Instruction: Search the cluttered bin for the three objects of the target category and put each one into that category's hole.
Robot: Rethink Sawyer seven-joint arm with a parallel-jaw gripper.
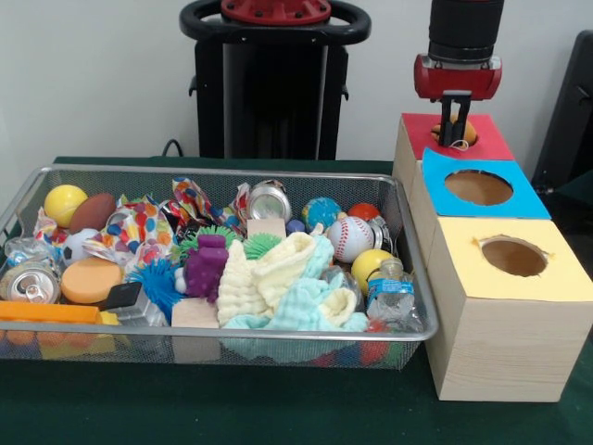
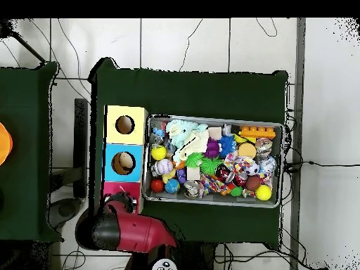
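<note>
The wire bin [image 1: 408, 278] on the desk [image 1: 278, 408] is still crowded with balls, cloths, cans and toys; a baseball [image 1: 350, 237] and a yellow ball [image 1: 65, 204] are seen among them. To the right, three boxes are lined up: yellow-topped [image 1: 547, 278], blue-topped [image 1: 519, 199] and red-topped [image 1: 486, 139]. The hand [image 1: 454, 134] is held directly over the red-topped box's hole, where an orange round object [image 1: 466, 133] is seen between or just behind the narrowly set fingers. Whether it is gripped cannot be told. The release is best made centred over the hole, low enough that the object cannot bounce off the rim.
</note>
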